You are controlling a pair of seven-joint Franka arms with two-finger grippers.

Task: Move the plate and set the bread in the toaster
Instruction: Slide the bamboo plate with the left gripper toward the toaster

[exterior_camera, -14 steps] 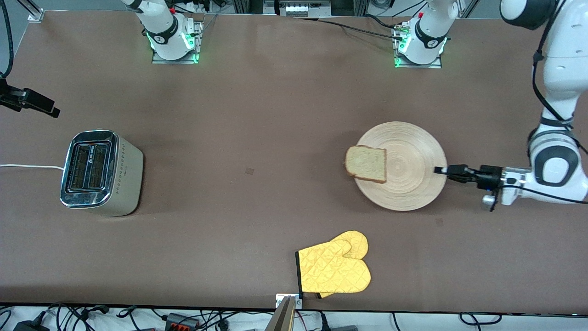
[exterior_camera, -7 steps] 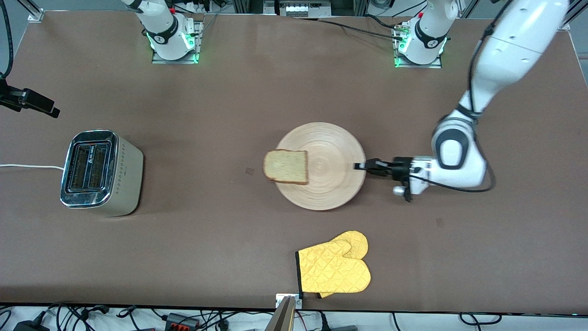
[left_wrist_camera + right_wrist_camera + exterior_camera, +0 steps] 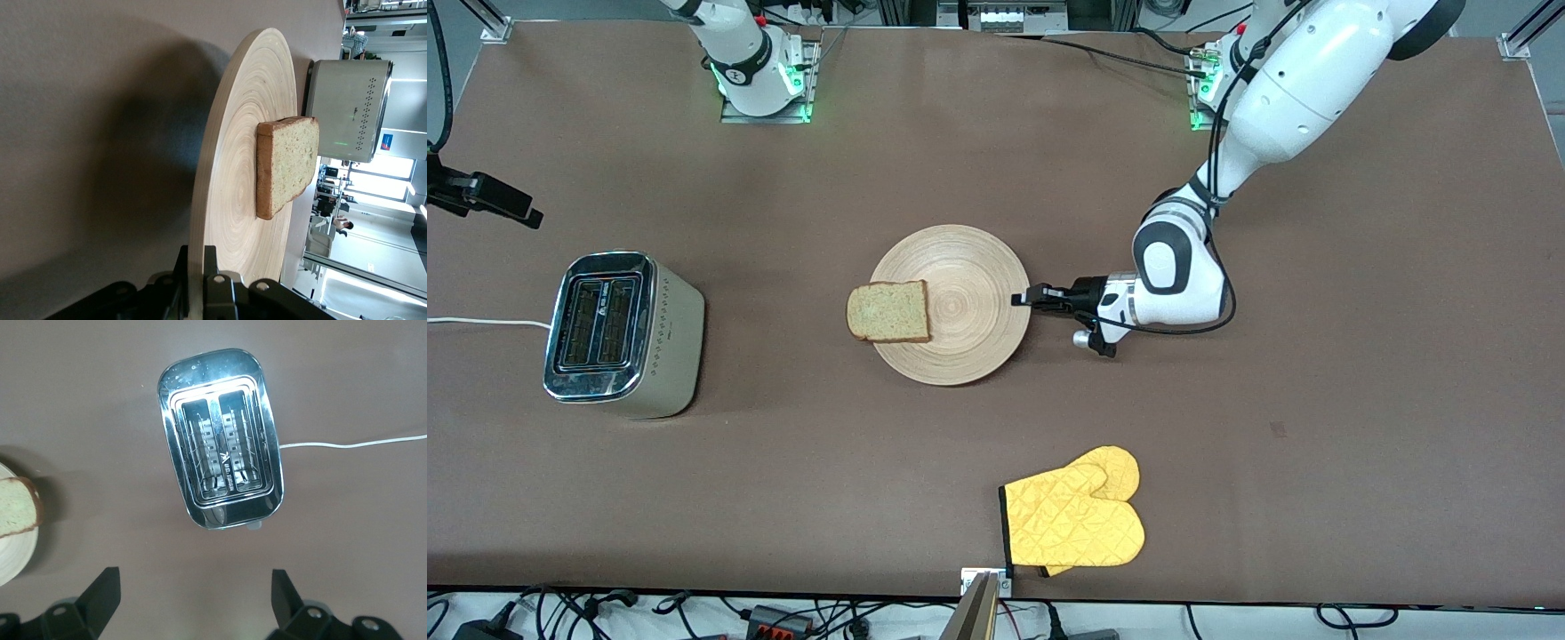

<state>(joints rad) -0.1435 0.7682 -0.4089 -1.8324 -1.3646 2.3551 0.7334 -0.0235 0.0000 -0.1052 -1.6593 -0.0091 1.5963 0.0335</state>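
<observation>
Bread point(image 3: 888, 312) lies at the plate's point(image 3: 960, 267) nine o'clock edge, left gripper point(image 3: 1021, 300) grasping its three o'clock rim, right gripper point(image 3: 193, 600) released above the toaster point(image 3: 618, 333).

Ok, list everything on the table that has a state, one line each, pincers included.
plate: held just above the table, rim clamped by the left pincer.
bread: lying on the plate, overhanging the edge toward the toaster.
toaster: upright, both slots empty.
oven mitt: lying flat, untouched.
left pincer: shut on the plate's rim.
right pincer: open, empty, over the toaster.
</observation>
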